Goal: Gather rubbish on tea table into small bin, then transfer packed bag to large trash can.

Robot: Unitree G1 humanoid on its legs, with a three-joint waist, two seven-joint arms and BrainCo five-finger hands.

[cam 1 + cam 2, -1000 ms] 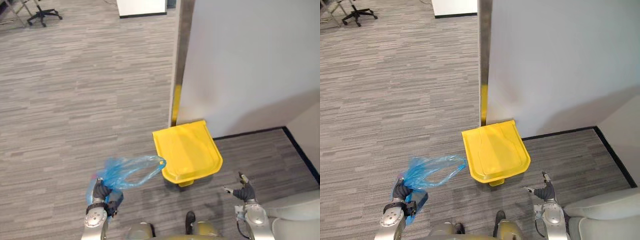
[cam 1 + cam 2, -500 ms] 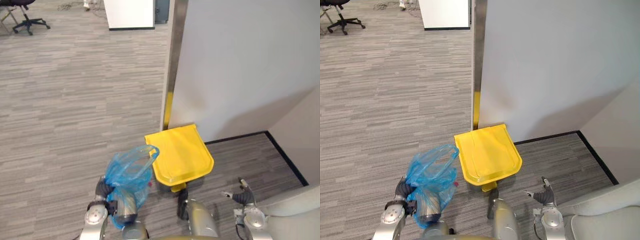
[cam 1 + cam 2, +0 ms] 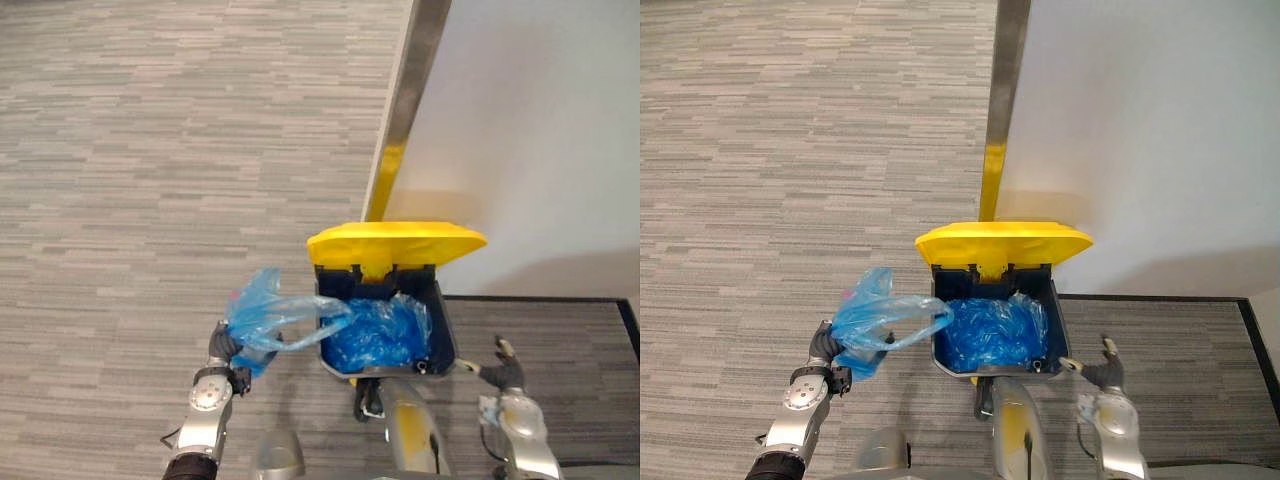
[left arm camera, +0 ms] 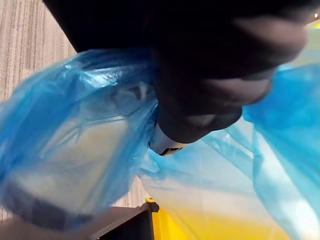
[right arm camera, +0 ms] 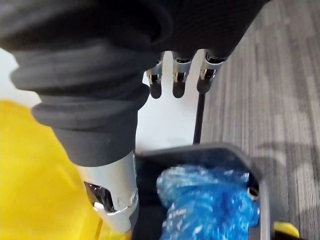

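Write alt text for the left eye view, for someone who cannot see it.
The left robot hand grips a blue rubbish bag stretched toward the rim of an open trash can with its yellow lid up and a blue liner inside. The right robot hand hovers open at the can's other side.

Bag (image 3: 262, 318) thin crinkly plastic (translucent); trash can lid (image 3: 395, 243) smooth glossy plastic.

Whatever fills the crumpled translucent blue plastic bag (image 3: 265, 318) cannot be made out through its film. The raised yellow plastic lid (image 3: 395, 243) hides the back rim of the dark large trash can (image 3: 340, 282); a blue liner (image 3: 372, 335) covers its floor.
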